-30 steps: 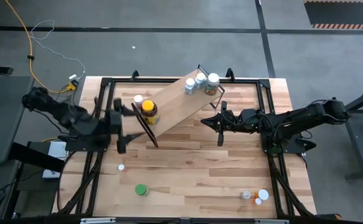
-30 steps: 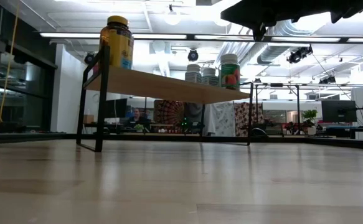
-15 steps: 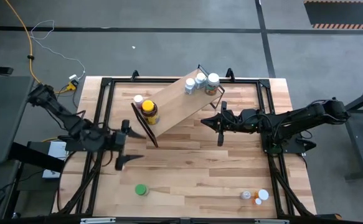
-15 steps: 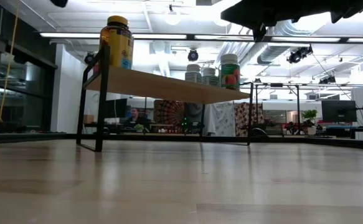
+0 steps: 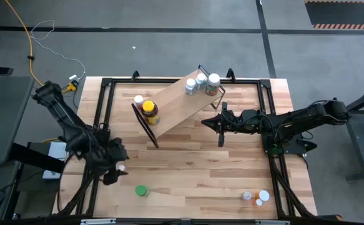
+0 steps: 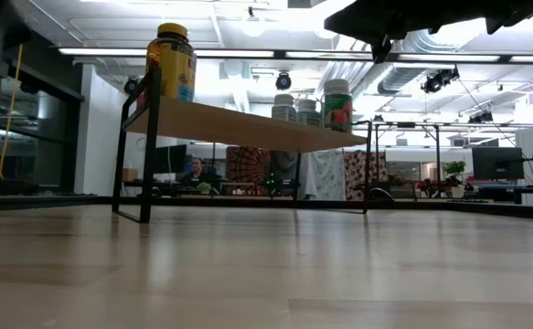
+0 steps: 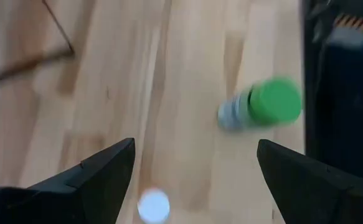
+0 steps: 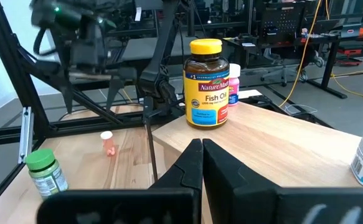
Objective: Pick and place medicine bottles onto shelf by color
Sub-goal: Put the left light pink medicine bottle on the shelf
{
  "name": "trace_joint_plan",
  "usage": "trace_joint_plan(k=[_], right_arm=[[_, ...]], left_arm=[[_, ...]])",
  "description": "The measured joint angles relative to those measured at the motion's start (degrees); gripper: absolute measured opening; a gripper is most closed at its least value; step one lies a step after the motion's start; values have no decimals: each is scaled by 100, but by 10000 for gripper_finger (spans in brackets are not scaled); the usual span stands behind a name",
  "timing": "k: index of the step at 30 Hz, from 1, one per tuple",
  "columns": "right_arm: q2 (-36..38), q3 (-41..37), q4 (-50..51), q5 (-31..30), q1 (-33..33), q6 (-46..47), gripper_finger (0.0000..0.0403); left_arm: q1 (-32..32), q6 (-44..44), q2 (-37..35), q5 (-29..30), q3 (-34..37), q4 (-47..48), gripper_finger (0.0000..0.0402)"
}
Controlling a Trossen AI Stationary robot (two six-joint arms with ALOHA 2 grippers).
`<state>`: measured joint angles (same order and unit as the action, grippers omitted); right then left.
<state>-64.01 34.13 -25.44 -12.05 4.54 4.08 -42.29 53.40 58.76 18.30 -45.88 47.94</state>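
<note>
**Small bottle may tip or roll when the left pincer closes**

The tiny white-capped bottle stands on the surface near the left front corner, just beside the left pincer, whose fingers are wide apart. In the left wrist view this bottle shows as a pale round cap between the two fingers, close to one of them and not in the middle. The green-capped bottle stands near it, nearer the front edge. The view there is blurred, so I cannot tell how high the pincer is above the cap.

From here the main risk, I think, is an off-centre grip: one finger may meet the small bottle first and push it over, and it could then roll toward the edge or against the green-capped bottle. A narrow bottle can also slip out if it is held only by the cap.

The shelf lies diagonally at the back and already carries the amber jar at one end and three white-capped bottles at the other. Its end frame is close to the jar, so the carrying arm could knock it.

The right pincer waits beside the shelf with fingers pressed together, holding nothing.
</note>
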Motion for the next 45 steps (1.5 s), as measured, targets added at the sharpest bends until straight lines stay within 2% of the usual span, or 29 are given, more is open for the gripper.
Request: trace_joint_plan(k=[4,14,21,35,41,45], right_arm=[[0,0,36,0,0,0,0],[0,0,61,0,0,0,0],[0,0,62,0,0,0,0],[0,0,62,0,0,0,0],[0,0,81,0,0,0,0],[0,0,86,0,0,0,0]], left_arm=[[-274,379,606,-357,3,337,328],[-556,456,1646,-636,3,438,328],[-487,340,1860,-409,3,503,328],[-270,59,1886,-331,3,444,328],[-289,-984,2307,-305,-47,344,328],[-322,-2345,2702,-515,-243,350,328]])
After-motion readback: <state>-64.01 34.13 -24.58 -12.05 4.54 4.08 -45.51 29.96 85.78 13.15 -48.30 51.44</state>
